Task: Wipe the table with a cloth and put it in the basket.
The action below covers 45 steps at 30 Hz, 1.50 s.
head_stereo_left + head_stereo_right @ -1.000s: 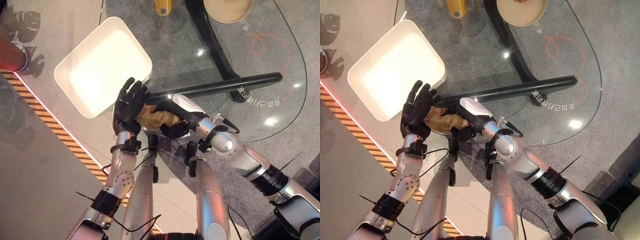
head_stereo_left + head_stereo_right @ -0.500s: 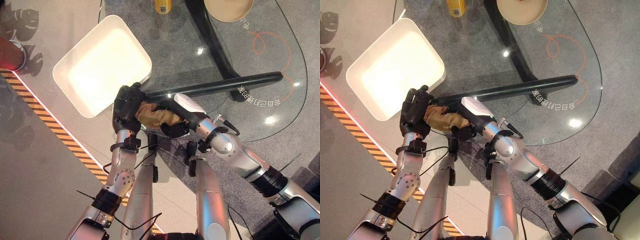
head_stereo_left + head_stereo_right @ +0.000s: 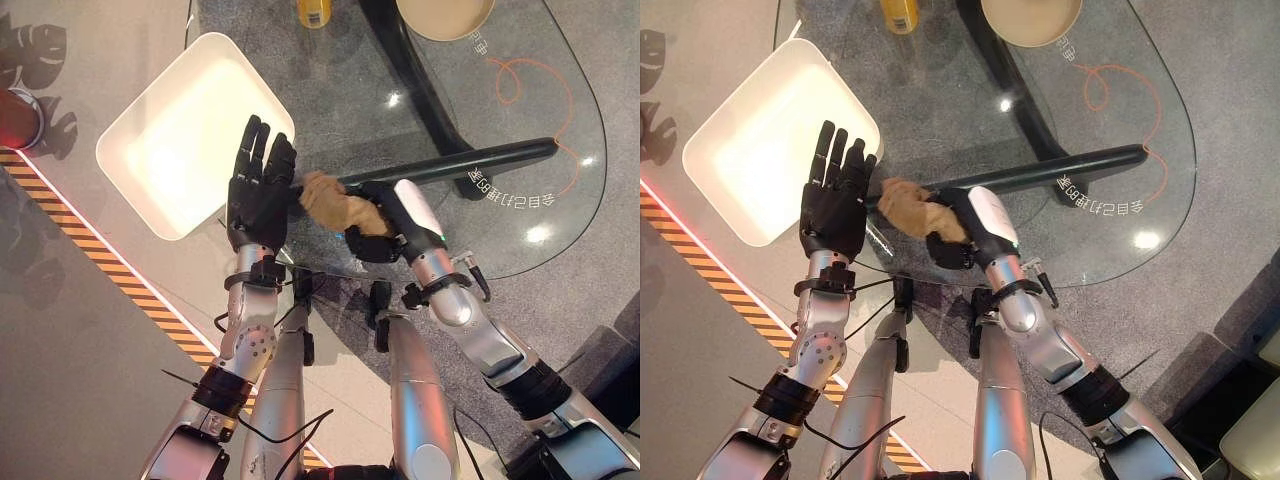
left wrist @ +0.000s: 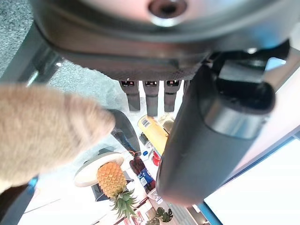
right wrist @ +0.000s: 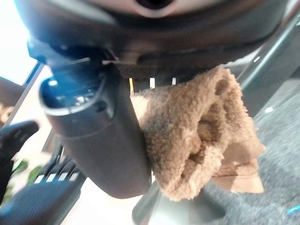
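right hand (image 3: 962, 232) clutching cloth (image 3: 912, 206), seemingly bunched

1. White characters (image 3: 510, 193) are printed on the glass table (image 3: 340, 90) near its rounded end, just beside the tip of the dark table leg (image 3: 450, 168) that shows beneath the glass. They lie upside down to the head camera and read 会自己打理的家.
2. A shorter white mark (image 3: 482, 45) stands on the glass just beside the round beige dish (image 3: 445, 15); it is too small to make out.
3. An orange looped line (image 3: 530, 85) is drawn on the glass between those two marks. It is a sign and forms no letters.
4. The yellow bottle (image 4: 154, 133) bears a label with dark print, too small to make out.
5. The small bottles (image 4: 143, 173) by the pineapple (image 4: 112, 180) carry coloured labels, which are blurred.
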### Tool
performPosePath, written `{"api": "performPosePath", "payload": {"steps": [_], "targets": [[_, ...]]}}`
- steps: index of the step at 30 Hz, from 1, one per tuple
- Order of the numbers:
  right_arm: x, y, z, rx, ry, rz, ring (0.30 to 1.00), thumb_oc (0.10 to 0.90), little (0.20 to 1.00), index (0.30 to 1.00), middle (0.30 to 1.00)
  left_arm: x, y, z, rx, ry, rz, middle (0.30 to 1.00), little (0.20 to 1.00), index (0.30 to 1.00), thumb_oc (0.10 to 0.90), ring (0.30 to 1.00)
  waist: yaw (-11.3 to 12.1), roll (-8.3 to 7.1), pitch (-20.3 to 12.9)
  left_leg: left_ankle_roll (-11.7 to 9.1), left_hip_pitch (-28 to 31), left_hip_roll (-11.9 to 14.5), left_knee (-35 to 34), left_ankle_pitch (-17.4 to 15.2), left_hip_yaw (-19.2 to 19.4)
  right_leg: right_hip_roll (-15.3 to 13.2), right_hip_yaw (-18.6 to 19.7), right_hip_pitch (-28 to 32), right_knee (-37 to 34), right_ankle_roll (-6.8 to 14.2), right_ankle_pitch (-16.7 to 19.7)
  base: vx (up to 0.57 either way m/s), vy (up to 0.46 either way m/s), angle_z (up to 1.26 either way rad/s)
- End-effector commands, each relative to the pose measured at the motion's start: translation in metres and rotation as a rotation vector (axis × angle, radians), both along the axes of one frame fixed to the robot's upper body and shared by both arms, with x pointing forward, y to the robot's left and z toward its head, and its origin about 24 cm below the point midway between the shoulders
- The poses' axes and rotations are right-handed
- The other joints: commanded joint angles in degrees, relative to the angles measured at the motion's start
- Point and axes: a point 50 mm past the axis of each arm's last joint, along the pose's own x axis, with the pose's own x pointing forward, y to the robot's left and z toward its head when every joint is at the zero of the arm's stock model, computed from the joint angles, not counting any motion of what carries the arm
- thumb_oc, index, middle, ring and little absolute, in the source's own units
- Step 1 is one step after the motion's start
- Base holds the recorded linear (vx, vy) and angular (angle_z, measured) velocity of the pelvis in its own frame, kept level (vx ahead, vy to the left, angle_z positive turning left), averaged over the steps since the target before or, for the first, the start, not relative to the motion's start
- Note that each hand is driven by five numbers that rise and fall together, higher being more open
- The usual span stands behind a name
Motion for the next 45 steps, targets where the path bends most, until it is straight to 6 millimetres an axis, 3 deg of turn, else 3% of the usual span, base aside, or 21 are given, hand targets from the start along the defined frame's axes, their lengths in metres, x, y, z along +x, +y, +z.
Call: {"api": "performPosePath", "payload": {"steps": [1, 11, 19, 26, 45], "targets": [[-0.026, 0.025, 0.070, 0.251, -0.367, 0.199, 0.300, 0.100, 0.200, 0.300, 0.300, -0.016, 0.006, 0.041, 0.008, -0.272, 0.017, 0.900, 0.900, 0.900, 0.800, 0.900, -0.5, -1.59, -1.4, 5.2, -0.2, -4.5, 8.9, -7.9, 4.0, 6.1, 3.1, 3.8, -15.8, 0.2, 9.7, 0.00, 0.000, 0.00], [-0.038, 0.020, 0.084, 0.421, -0.459, 0.255, 0.300, 0.100, 0.200, 0.300, 0.300, -0.015, 0.006, 0.039, 0.021, -0.263, -0.012, 0.900, 0.900, 0.900, 0.800, 0.900, -0.8, -1.30, -1.4, 5.2, -0.3, -4.2, 8.9, -8.0, 4.4, 6.1, 3.3, 3.5, -15.8, 0.4, 9.8, 0.00, 0.003, -0.01], [-0.043, 0.027, 0.092, 0.423, -0.483, 0.327, 0.300, 0.100, 0.200, 0.300, 0.300, -0.014, -0.010, 0.038, 0.128, -0.267, -0.156, 0.900, 0.900, 0.900, 0.800, 0.900, -0.8, -1.02, -1.4, 5.4, -0.7, -4.2, 9.0, -8.0, 4.7, 5.9, 3.3, 3.1, -16.0, 0.4, 10.0, 0.00, 0.000, 0.00], [-0.044, 0.033, 0.096, 0.386, -0.473, 0.371, 0.300, 0.100, 0.200, 0.300, 0.300, -0.016, -0.025, 0.025, 0.240, -0.239, -0.325, 0.900, 0.900, 0.900, 0.800, 0.900, -0.6, -0.55, -1.4, 5.5, -0.6, -4.2, 8.3, -7.6, 5.1, 5.9, 3.2, 3.0, -16.5, 0.4, 10.3, 0.00, 0.009, 0.00], [-0.050, 0.043, 0.099, 0.316, -0.506, 0.426, 0.300, 0.100, 0.200, 0.300, 0.300, -0.029, -0.045, 0.022, 0.269, -0.296, -0.570, 0.900, 0.900, 0.900, 0.800, 0.900, -0.2, -0.17, -1.4, 5.8, -1.5, -4.2, 7.9, -7.5, 5.1, 5.8, 3.0, 1.8, -16.5, 0.6, 10.8, 0.00, 0.002, 0.00]]}}
